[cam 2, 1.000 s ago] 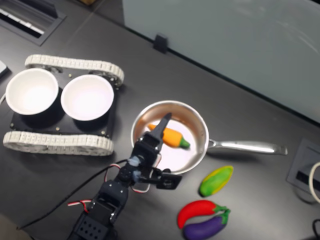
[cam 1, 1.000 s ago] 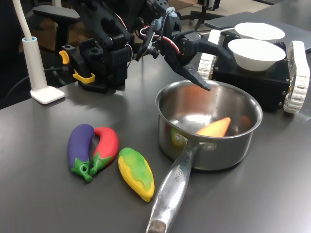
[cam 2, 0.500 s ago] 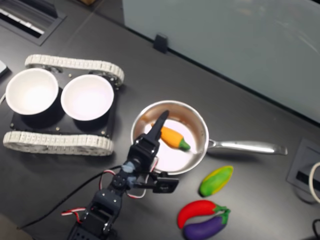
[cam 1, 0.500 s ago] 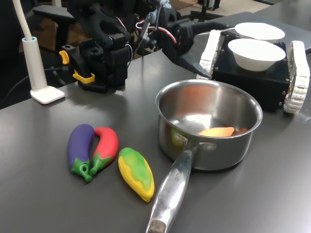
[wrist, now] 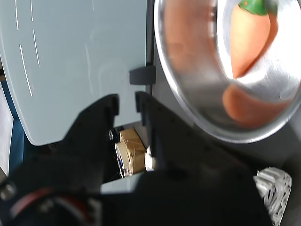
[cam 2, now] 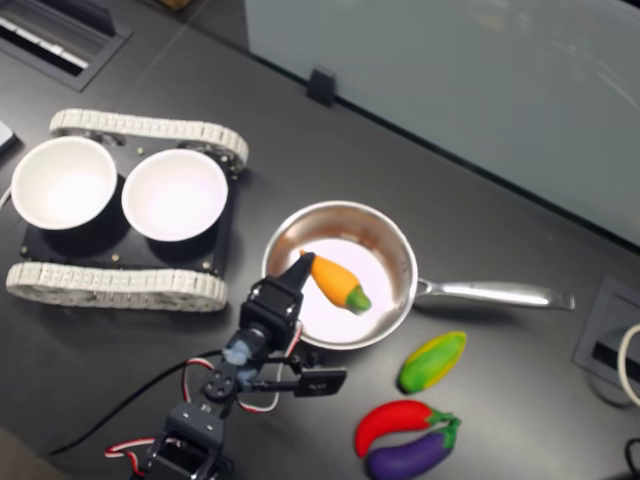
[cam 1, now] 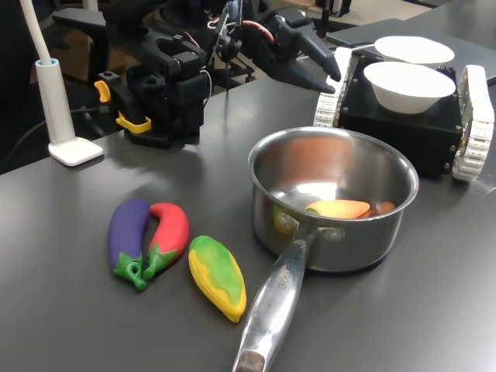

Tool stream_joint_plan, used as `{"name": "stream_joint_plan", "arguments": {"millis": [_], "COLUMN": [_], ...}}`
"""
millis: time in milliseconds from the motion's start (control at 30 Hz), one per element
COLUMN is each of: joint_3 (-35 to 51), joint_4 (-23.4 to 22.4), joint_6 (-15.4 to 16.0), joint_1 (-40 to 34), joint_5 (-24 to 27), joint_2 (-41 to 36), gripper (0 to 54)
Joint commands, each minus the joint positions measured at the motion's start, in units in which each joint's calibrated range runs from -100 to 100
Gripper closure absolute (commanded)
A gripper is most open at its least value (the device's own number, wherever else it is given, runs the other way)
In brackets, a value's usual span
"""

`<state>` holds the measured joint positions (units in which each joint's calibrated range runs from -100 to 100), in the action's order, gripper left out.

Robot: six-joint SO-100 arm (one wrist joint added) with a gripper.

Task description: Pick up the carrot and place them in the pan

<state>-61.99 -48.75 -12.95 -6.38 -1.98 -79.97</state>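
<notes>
- Inside the pan (cam 1: 353, 252), flat on the shiny floor: carrot (cam 1: 339, 208), on its side, green end turned toward the handle (cam 2: 495, 293) in the second exterior view.
- Up behind the far rim in the first exterior view: claw (cam 1: 324, 74), almost closed, just a thin slit between the jaws in the wrist view, holding nothing, well clear of the carrot.
- Probably light and squashy: matte stuffed fabric, tapered from green end to orange tip, unlikely to break or dent.
- If lifted again, best pinched across the thick middle, jaws square to the long axis; likely to slide out near the thin tip, and too floppy at the leafy end.
- Polished steel for the pan: round, deep, hard, slick walls mirroring the orange; likely heavy enough to stay put under a light nudge.
- Beside the handle on the dark matte table (cam 1: 77, 310): yellow-green corn toy (cam 1: 217, 277), red pepper (cam 1: 167, 235) and purple eggplant (cam 1: 126, 232), same soft look, untouched.
</notes>
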Motion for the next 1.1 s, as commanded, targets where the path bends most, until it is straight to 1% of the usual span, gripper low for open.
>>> {"name": "stream_joint_plan", "arguments": {"millis": [0, 67, 167, 367, 500, 567, 767, 1067], "joint_3": [8.24, 9.06, 10.88, 12.06, 13.88, 14.06, 13.97, 10.88], "joint_4": [-4.26, -6.82, -11.08, -18.25, -24.13, -26.26, -30.78, -36.67], "joint_6": [2.7, 3.12, 4.63, 4.63, 4.71, 4.71, 4.71, 4.71], "joint_1": [0.65, -0.61, -1.53, -2.68, -1.65, -0.61, 1.45, 3.28], "joint_5": [0.88, 1.51, 1.95, 1.51, 0.68, 0.68, 0.39, 0.0], "joint_2": [-3.25, -5.02, -6.54, -10.0, -12.1, -13.54, -14.72, -15.39], "gripper": [53.4, 53.5, 53.5, 53.5, 53.5, 53.5, 53.5, 53.5]}}
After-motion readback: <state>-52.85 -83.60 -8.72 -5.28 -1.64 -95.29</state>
